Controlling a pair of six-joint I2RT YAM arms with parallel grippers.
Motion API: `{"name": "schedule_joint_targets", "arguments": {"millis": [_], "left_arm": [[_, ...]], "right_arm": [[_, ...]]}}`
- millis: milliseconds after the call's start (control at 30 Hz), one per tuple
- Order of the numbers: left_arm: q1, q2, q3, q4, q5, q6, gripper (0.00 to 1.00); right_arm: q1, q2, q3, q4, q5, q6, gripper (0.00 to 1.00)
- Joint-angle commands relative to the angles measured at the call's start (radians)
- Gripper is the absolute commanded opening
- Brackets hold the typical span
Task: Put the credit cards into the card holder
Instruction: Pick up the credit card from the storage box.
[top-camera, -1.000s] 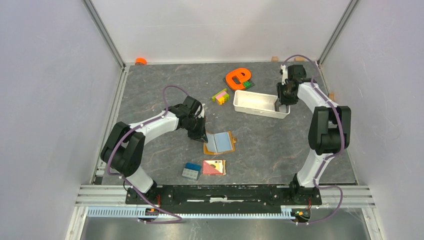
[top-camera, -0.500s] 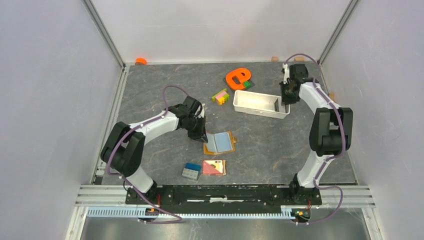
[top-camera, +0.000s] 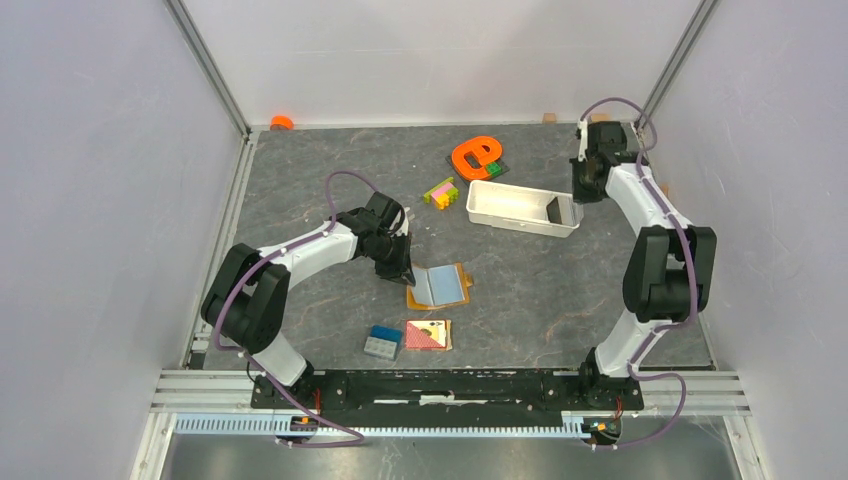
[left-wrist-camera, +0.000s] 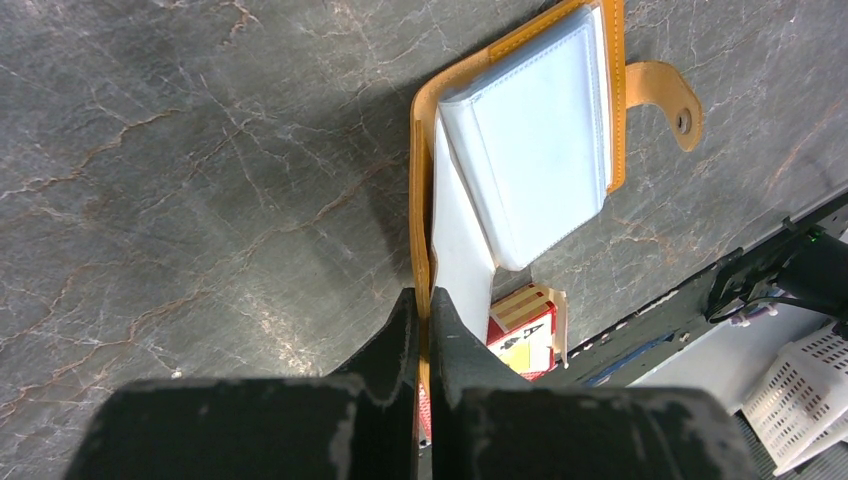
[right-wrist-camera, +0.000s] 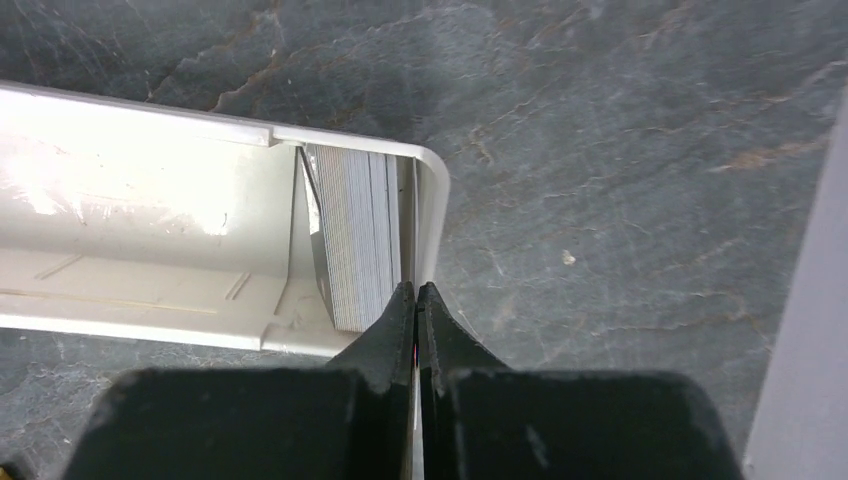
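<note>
The card holder (top-camera: 440, 285) lies open on the table, tan-orange with grey-blue lining; it also shows in the left wrist view (left-wrist-camera: 530, 130). My left gripper (top-camera: 402, 272) is shut on the holder's left cover edge, its jaws pinching the orange leather (left-wrist-camera: 422, 298). The credit cards (right-wrist-camera: 355, 240) stand on edge as a grey stack at the right end of the white tray (right-wrist-camera: 150, 230), and show dark in the top view (top-camera: 560, 210). My right gripper (top-camera: 580, 192) is shut (right-wrist-camera: 415, 290) just above that end, with a thin card held edge-on between the jaws.
A red-and-tan square tile (top-camera: 427, 334) and a blue-and-grey block (top-camera: 383, 342) lie near the front, just before the holder. An orange letter shape (top-camera: 475, 155) and small coloured bricks (top-camera: 440, 192) sit behind and left of the tray (top-camera: 500, 185). White walls enclose the table.
My right gripper has risen out of the tray's right end and moved back and right. The left arm and holder have not moved.
</note>
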Motion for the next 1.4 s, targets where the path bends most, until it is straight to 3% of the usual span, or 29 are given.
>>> {"name": "schedule_joint_targets", "arguments": {"millis": [0,200,400,533,800,933,1100,1200,1367], "left_arm": [[0.005,-0.008,0.036,-0.001,-0.002,0.043,0.02],[0.005,0.003,0.051,-0.044,-0.064,0.063,0.16],[0.005,-0.026,0.064,-0.086,-0.179,0.09,0.41],[0.005,-0.061,0.058,-0.093,-0.235,0.098,0.56],[0.005,-0.152,0.053,-0.052,-0.256,0.108,0.69],[0.005,-0.275,0.004,0.088,-0.157,0.108,0.71],[0.002,-0.41,-0.105,0.398,0.134,-0.025,0.73],[-0.007,-0.409,-0.166,0.662,0.299,-0.2,0.75],[-0.023,-0.362,-0.181,0.824,0.369,-0.299,0.76]], "right_arm": [[-0.004,-0.098,0.074,-0.025,0.086,0.014,0.0],[-0.002,-0.194,0.08,-0.037,0.047,0.021,0.0],[0.028,-0.31,0.009,-0.008,-0.133,0.046,0.0],[0.129,-0.388,-0.085,0.038,-0.207,0.082,0.0],[0.391,-0.486,-0.307,0.255,-0.371,0.259,0.0],[0.436,-0.521,-0.435,0.419,-0.482,0.336,0.0],[0.438,-0.599,-0.543,0.605,-0.616,0.423,0.0],[0.439,-0.638,-0.572,0.682,-0.677,0.472,0.0],[0.439,-0.681,-0.619,0.81,-0.774,0.57,0.0]]}}
